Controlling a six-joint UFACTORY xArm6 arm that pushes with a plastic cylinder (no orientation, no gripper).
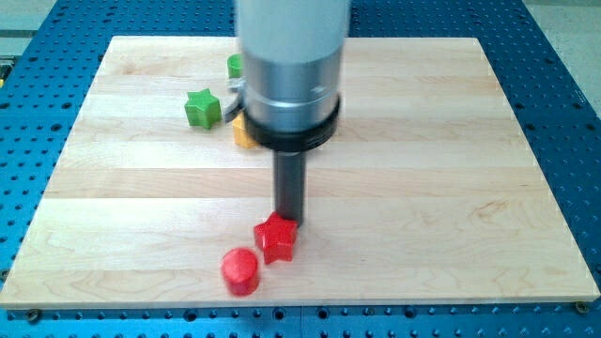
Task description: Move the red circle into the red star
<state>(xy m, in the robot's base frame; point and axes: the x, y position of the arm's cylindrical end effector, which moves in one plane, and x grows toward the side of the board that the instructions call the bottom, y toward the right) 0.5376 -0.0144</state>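
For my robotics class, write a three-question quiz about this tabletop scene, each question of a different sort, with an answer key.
1. True or false: the red circle block touches the red star block.
2. Multiple choice: where is my tip relative to the red star block? A) just beyond its top edge B) at the view's bottom, below the red circle block C) beside the green star block
3. Fill in: the red circle block lies to the view's lower ____ of the red star block on the wooden board.

Key: 1 false, a narrow gap shows; 2 A; 3 left.
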